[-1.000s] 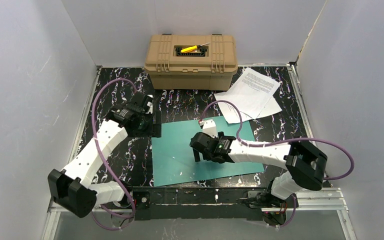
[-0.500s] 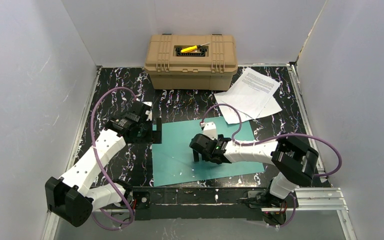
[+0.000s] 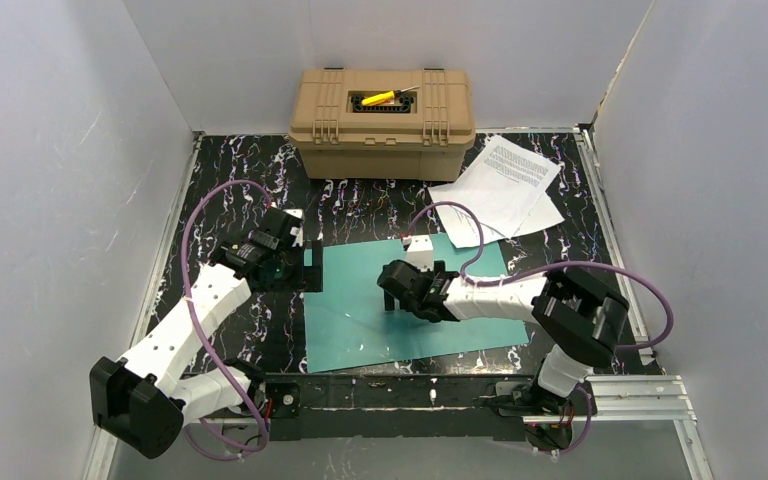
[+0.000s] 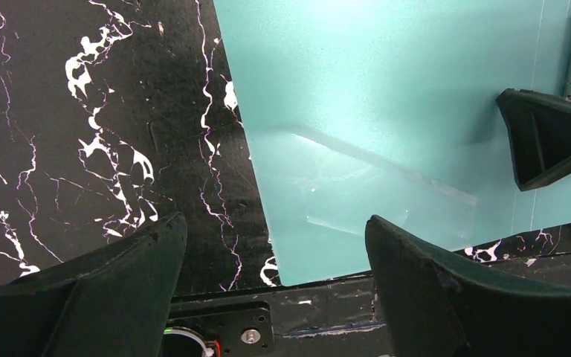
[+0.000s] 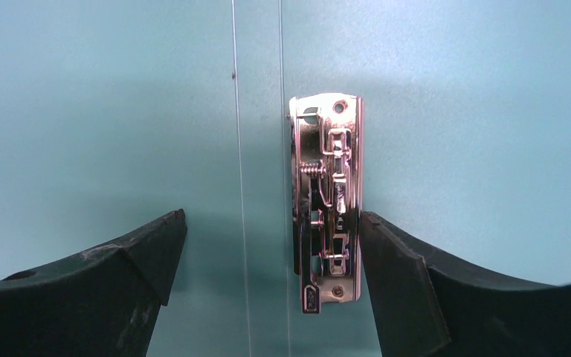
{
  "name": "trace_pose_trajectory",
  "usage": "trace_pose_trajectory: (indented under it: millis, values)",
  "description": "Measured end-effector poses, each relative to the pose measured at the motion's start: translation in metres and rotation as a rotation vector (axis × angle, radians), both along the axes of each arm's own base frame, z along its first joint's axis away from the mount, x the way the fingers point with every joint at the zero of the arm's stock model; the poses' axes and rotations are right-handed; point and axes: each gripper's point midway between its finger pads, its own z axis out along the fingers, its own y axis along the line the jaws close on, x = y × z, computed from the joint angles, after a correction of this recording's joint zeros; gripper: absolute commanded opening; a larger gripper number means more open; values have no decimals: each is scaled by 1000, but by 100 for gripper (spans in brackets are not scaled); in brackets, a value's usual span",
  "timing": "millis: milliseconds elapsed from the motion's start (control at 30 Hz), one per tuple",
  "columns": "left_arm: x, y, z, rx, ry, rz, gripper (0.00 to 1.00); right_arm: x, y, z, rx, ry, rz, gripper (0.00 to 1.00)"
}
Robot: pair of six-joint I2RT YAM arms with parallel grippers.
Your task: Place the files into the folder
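— What was at the left of the top view?

— The left end effector (image 3: 300, 263) hung over the black marbled bench (image 3: 220, 180) at the left edge of the folder (image 3: 360, 320). Its wrist view showed the end effector (image 4: 273, 223) released, jaws wide apart with nothing between them, the folder's lower left corner below the gap.

— And the folder itself?

— Teal, spread open and flat at the centre of the bench. A metal clip (image 5: 327, 201) sat along its middle fold.

— The right arm?

— The right end effector (image 3: 392, 293) pointed down over the folder's middle. In its wrist view it (image 5: 273, 223) was released too, fingers spread either side of the clip. The right-hand finger (image 5: 416, 290) was just beside the clip; whether it touched, I could not tell.

— Where were the files?

— The files (image 3: 505, 185) lay overlapped on the bench in the upper right of the top view, outside the folder, at its far right corner. Left of them, at the top centre, stood a tan case (image 3: 382, 125) with a yellow tool (image 3: 380, 97) on its lid.
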Motion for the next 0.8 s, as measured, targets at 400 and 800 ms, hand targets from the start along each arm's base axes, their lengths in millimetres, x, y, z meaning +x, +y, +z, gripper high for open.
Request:
trace_pose_trajectory:
  millis: [400,800]
  values:
    - [0,0,0,0,-3,3,89,13,1,0,9,-22,-68,57]
    - [0,1,0,1,-3,4,90,26,16,1,77,-24,-119,37]
